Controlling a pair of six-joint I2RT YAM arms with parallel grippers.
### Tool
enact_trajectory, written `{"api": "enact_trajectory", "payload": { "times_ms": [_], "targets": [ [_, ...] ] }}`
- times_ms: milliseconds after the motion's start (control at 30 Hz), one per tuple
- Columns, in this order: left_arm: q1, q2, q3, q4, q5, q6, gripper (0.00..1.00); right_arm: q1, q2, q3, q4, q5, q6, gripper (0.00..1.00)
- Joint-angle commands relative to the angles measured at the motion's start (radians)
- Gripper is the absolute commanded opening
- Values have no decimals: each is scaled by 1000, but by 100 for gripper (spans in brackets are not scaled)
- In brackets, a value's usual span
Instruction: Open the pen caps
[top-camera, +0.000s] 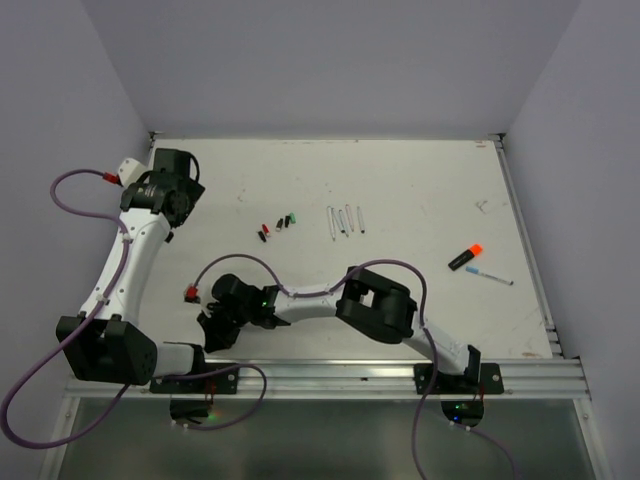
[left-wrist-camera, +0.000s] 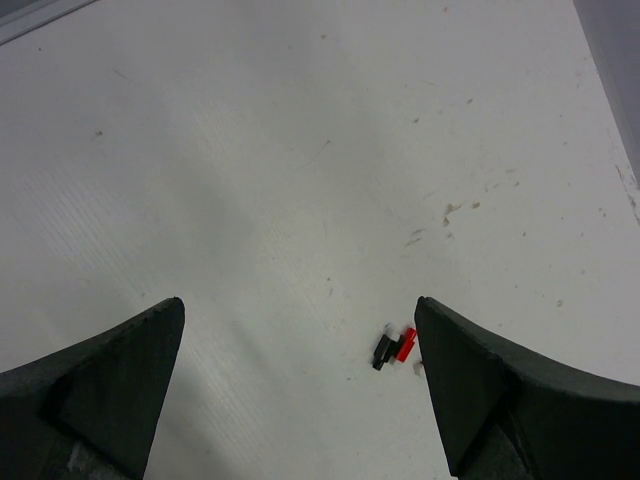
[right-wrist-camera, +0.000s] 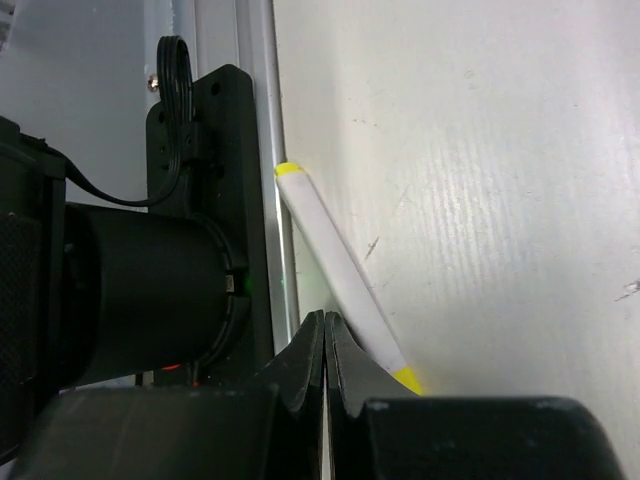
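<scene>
left fingers (left-wrist-camera: 120, 385): spread wide, holding nothing, up at the 10 o'clock corner of the worktop (top-camera: 420, 190).
right fingers (right-wrist-camera: 325, 350): pressed shut on nothing, at the 7 o'clock near edge.
caps (top-camera: 275, 226): loose black, red and green ones in a small cluster at 10 o'clock from centre. The left wrist view shows a black and a red one just beside its right finger.
pen (right-wrist-camera: 340, 275): white with yellow at both ends, lying slantwise just beside the shut right fingers and near the rail (right-wrist-camera: 262, 150). Can't tell which end is the cap.
others: bare barrels (top-camera: 345, 220) at 12 o'clock from centre. Highlighter (top-camera: 465, 257) and blue pen (top-camera: 490, 275) at 3 o'clock, probably not yet opened.
risk 1: the fingers are shut beside the pen, not on it. A push would roll the smooth round body into the rail gap.
risk 2: tight spot. The rail and black housing (right-wrist-camera: 140, 290) sit right at 9 o'clock of the fingers, so reopening could knock them.
risk 3: the left arm is well apart, so nothing is there to hold the barrel for a pull.
materials: glossy plastic pen, tiny slick caps, scuffed matte white worktop, metal rail.
</scene>
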Motion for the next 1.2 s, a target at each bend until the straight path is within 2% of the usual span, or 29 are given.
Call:
{"api": "enact_trajectory", "payload": {
  "times_ms": [0, 133, 433, 633, 733, 767, 867, 1067, 1167],
  "targets": [
    [8, -18, -2, 40, -9, 17, 100, -8, 21, 31, -53, 38, -13, 0],
    [8, -18, -2, 45, -6, 17, 100, -31, 10, 25, -68, 96, -32, 0],
    [8, -40, 4, 42, -11, 10, 100, -147, 24, 93, -94, 98, -36, 0],
    [8, -40, -1, 46, -12, 12, 100, -158, -94, 7, -50, 79, -84, 0],
    [8, -35, -20, 57, -20, 27, 100, -157, -125, -19, -66, 99, -50, 8],
    [8, -26, -22, 53, -29, 26, 100, -155, -128, -31, -65, 84, -35, 16],
    [8, -17, -56, 40, -37, 43, 98, -137, -156, -67, -60, 90, -26, 28],
    [8, -61, -240, 80, -2, 98, 95, -164, -271, -198, -86, 256, 80, 37],
    [8, -100, -326, 77, -11, 63, 96, -198, -312, -210, -119, 212, 93, 38]
  ]
}}
